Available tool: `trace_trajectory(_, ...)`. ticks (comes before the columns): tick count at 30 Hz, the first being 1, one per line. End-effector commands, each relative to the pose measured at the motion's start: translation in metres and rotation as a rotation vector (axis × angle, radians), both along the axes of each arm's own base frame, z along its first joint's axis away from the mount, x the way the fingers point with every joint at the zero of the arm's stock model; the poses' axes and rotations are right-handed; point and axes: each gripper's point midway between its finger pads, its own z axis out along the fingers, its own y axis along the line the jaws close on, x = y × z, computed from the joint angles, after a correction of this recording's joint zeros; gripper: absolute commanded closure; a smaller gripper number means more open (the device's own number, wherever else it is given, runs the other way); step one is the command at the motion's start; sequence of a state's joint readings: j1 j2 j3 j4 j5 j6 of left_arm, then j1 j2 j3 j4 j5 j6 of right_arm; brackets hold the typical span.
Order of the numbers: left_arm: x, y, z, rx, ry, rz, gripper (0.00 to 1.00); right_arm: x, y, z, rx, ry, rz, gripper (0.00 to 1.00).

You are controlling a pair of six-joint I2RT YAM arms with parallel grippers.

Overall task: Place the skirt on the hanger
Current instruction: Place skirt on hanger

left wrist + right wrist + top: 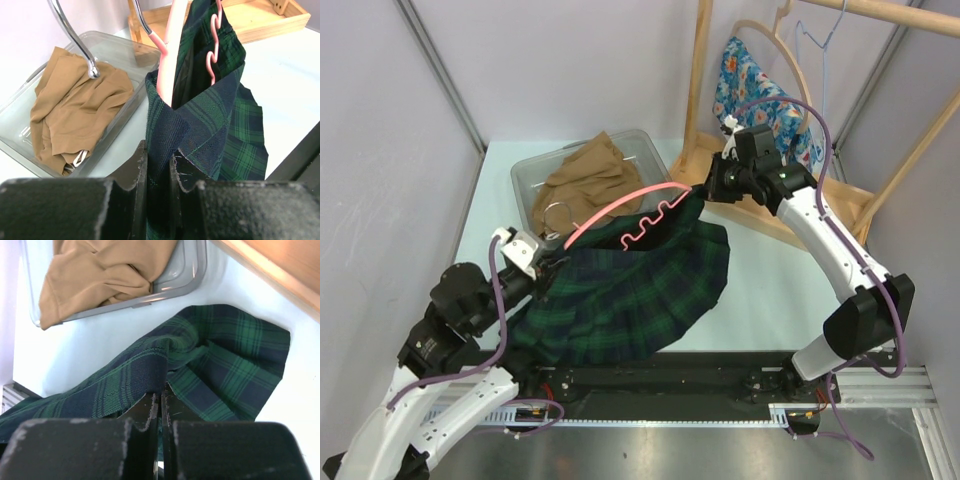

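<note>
Skirt (pixel 630 290) is held spread over the table (pixel 760 290), clamped leftward by left gripper (pixel 548 262) and rightward by right gripper (pixel 700 192), with pink hanger (pixel 620 208) laid along that axis and already partly tucked inside.

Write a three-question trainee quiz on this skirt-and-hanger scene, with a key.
1. True or false: the left tool is clamped on the edge of the skirt.
2. Multiple choice: what lies in the clear bin? A. a tan garment; B. a white towel; C. a red shoe.
3. Short answer: what colour is the hanger whose arm is tucked into the skirt's waist?

Key: 1 true; 2 A; 3 pink.
</note>
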State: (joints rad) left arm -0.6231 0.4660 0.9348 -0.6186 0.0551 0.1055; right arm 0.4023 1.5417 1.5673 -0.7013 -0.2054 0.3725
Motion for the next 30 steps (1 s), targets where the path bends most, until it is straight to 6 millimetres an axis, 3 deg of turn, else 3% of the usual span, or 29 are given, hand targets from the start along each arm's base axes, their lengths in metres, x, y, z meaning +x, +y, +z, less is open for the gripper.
trace_trajectory(1, -0.001, -0.007, 0.023, -0.054, -0.058, -0.036, 1.00, 0.017, -0.004, 0.002, -0.014, -0.051, -0.040, 1.00)
trace_trajectory(10, 0.007, -0.001, -0.008, 0.016, 0.015, 0.020, 1.00, 0.027, -0.003, 0.041, 0.027, -0.117, -0.049, 1.00)
trace_trajectory(18, 0.022, 0.006, -0.029, 0.098, 0.064, 0.087, 1.00, 0.015, -0.006, 0.060, 0.072, -0.126, -0.037, 1.00)
trace_trajectory(24, 0.034, 0.013, -0.031, 0.130, 0.070, 0.161, 1.00, 0.000, -0.006, 0.067, 0.078, -0.117, -0.014, 1.00)
trace_trajectory(30, 0.031, -0.010, -0.045, 0.229, 0.081, 0.079, 1.00, -0.004, 0.002, 0.073, 0.094, -0.119, 0.005, 1.00)
